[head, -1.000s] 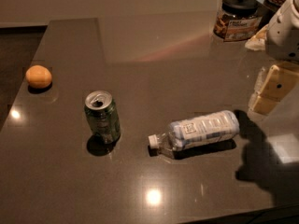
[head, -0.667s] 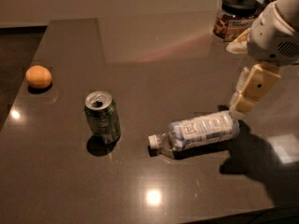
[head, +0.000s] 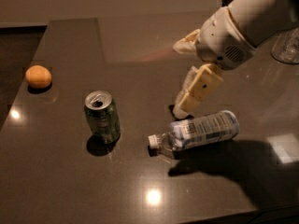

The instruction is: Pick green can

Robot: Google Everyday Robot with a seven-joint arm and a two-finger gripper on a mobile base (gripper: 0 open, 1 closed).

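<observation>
Camera view. Since the frame a second ago the arm (head: 254, 13) has swung in from the right edge and carried the gripper (head: 178, 78) leftward over the table (head: 70, 181). The can, bottle and fruit have not shifted.

The jaws stand spread and grasp nothing. One finger (head: 198, 85) slants down, and the other juts out above it.

The green can (head: 102, 117) stands upright on the table, on the far side of the jaws from the arm and well apart from them, with its pull-tab top facing up. That pose probably favours a sideways grasp around its wall, which would explain the low, angled approach with the jaws already parted.

The clear bottle (head: 201, 130) lies on its side just under the lower fingertip, with its white cap pointing toward the can. It sits close to the line of travel, so a brush against it looks possible.

An orange fruit (head: 38, 76) rests beyond the can, farthest from the jaws.

Hidden or unclear:
- Whether the lower fingertip touches the bottle or only overlaps it cannot be told.
- The arm's shadow darkens the table in front and to the right of the bottle.
- A glass vessel (head: 286, 45) behind the arm is cut off by the frame edge.
- The arm's upper links run out of view.
</observation>
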